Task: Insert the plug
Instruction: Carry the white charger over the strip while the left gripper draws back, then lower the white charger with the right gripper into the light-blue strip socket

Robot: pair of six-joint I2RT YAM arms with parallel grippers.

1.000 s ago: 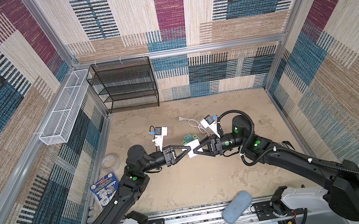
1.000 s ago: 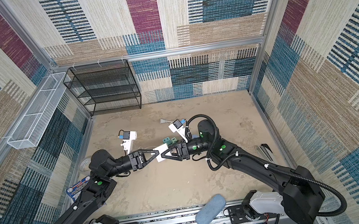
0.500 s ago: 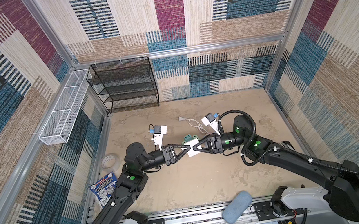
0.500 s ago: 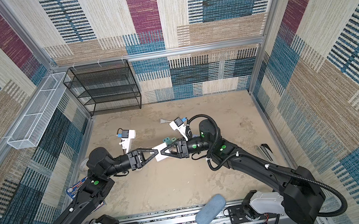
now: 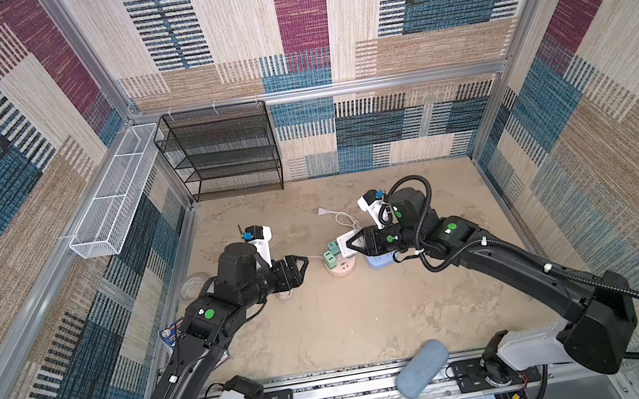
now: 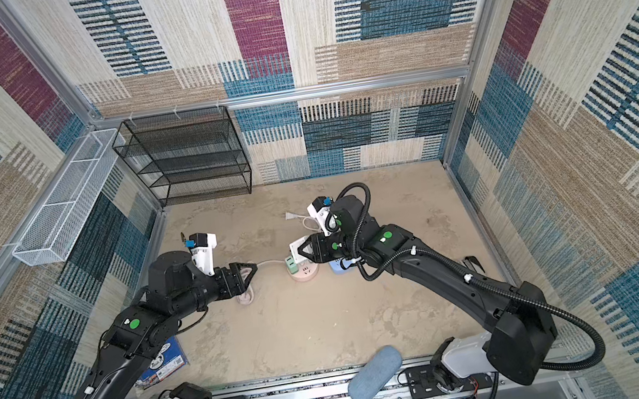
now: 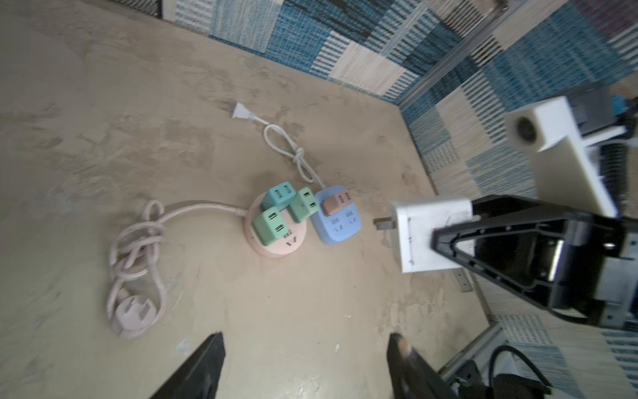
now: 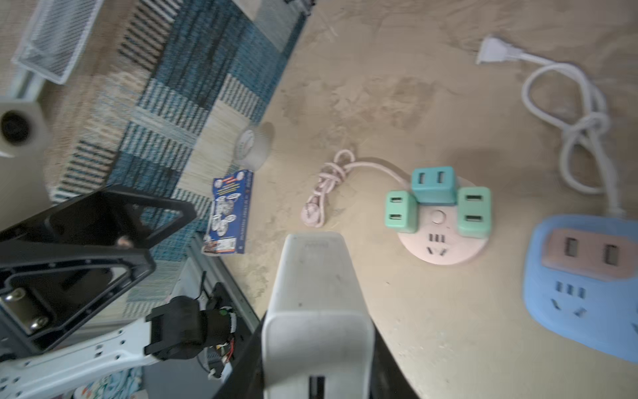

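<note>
The plug (image 5: 343, 243) is a white block with metal prongs (image 7: 382, 224). My right gripper (image 5: 351, 243) is shut on it and holds it in the air above the sockets; its black fingers (image 7: 483, 241) clamp both sides of the plug (image 8: 317, 293). Below it on the floor lie a round pink power strip (image 5: 342, 268) carrying three green adapters (image 7: 272, 221) and a blue power strip (image 7: 336, 226) carrying a brown adapter. My left gripper (image 5: 303, 262) stands open and empty, to the left of the plug and apart from it, with only floor between its fingertips (image 7: 305, 345).
A knotted white cable (image 5: 339, 219) runs back from the blue strip. The pink strip's coiled cord (image 7: 134, 241) lies under my left gripper. A tape roll (image 5: 191, 286) and blue packet (image 5: 172, 337) lie by the left wall. A black mesh shelf (image 5: 223, 150) stands at the back.
My left gripper has opened, let go of the white plug and drawn back to the left. My right gripper closed on the plug and keeps it.
</note>
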